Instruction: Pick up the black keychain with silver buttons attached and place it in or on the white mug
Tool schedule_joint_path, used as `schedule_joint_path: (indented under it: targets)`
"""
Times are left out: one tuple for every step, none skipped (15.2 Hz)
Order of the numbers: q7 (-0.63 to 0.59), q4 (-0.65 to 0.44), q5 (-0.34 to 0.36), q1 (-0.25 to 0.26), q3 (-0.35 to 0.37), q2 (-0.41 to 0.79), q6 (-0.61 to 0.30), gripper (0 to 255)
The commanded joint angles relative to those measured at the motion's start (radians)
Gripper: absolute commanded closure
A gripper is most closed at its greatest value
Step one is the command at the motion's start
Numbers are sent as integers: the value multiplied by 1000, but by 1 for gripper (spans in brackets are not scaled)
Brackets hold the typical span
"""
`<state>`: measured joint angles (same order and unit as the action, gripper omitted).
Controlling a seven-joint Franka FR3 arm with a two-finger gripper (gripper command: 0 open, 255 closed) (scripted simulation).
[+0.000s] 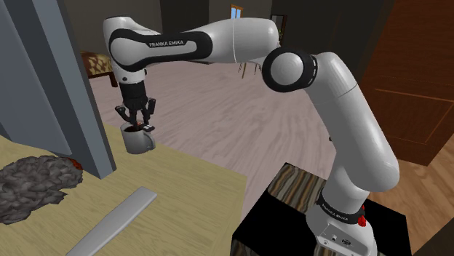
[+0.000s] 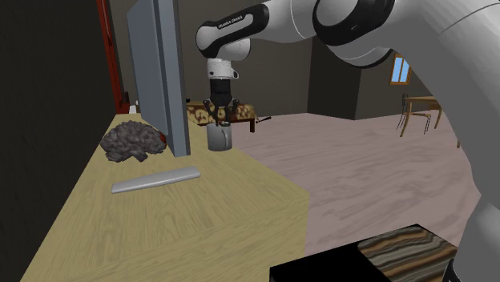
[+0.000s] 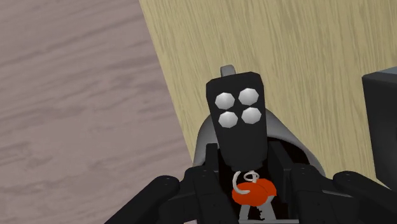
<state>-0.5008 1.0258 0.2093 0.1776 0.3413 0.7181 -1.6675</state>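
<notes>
The black keychain fob with several silver buttons stands tilted inside the mug, its buttoned end sticking up over the rim. An orange piece on a silver ring hangs at its lower end. My gripper hovers directly above the mug, closed, with the fingers to either side of the fob and clasping it. The mug looks grey-white and stands near the table's far edge, under the gripper and beside a tall grey panel. The gripper shows its fingers closed on the fob just over the rim.
A tall grey upright panel stands close to the mug. A dark crumpled heap and a flat grey bar lie on the wooden table. The table edge drops to the floor beside the mug. The black stand sits at the shoulder view's lower right.
</notes>
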Motion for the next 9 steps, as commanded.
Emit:
schedule_joint_path:
  targets:
    - [-1, 0, 1, 1, 0, 2, -3, 255]
    - [-1, 0, 1, 1, 0, 2, -3, 255]
    - [-1, 0, 1, 1, 0, 2, -3, 255]
    - [-1, 0, 1, 1, 0, 2, -3, 255]
    - [-1, 0, 1, 1, 0, 2, -3, 255]
    - [-1, 0, 1, 1, 0, 2, -3, 0]
    - [-1, -1, 1, 1, 0, 3, -3, 0]
    - [-1, -2, 1, 1, 0, 4, -2, 0]
    - [-1, -2, 1, 1, 0, 4, -2, 0]
